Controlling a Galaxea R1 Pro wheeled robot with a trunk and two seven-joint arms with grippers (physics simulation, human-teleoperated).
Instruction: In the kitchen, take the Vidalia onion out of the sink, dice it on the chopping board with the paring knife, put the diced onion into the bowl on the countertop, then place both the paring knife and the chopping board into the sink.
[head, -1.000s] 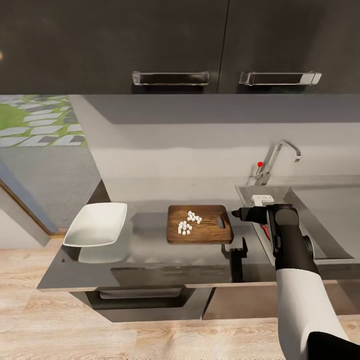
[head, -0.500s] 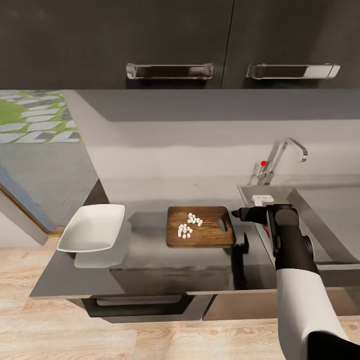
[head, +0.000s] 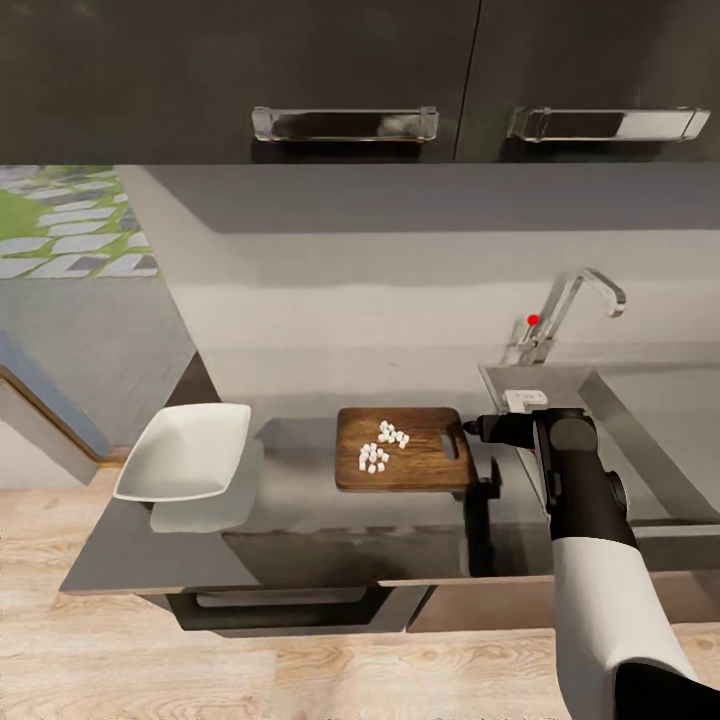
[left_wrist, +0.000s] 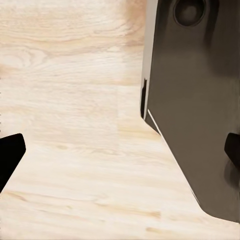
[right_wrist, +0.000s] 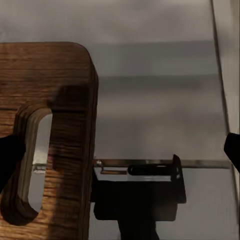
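Note:
The brown chopping board (head: 420, 465) lies on the grey countertop (head: 300, 500), with the diced onion (head: 380, 448) as a small heap of white cubes on its middle. The white bowl (head: 185, 452) stands empty near the counter's left end. My right gripper (head: 482, 430) hangs open just right of the board. In the right wrist view its dark fingertips (right_wrist: 10, 157) are spread wide over the board's handle hole (right_wrist: 37, 165) and the bare counter. The sink (head: 650, 400) lies to the right, behind my right forearm. My left gripper (left_wrist: 120, 150) is open over the wood floor. The paring knife is hidden.
A chrome tap (head: 570, 310) with a red knob stands behind the sink, and a small white object (head: 524, 400) sits on the sink's back-left corner. Black upper cabinets (head: 350, 80) hang above. The counter's left end (head: 100, 540) drops to pale wood floor.
The head camera has moved a little nearer and to the left, so the whole picture has shifted. Board, bowl and diced onion keep their places relative to each other.

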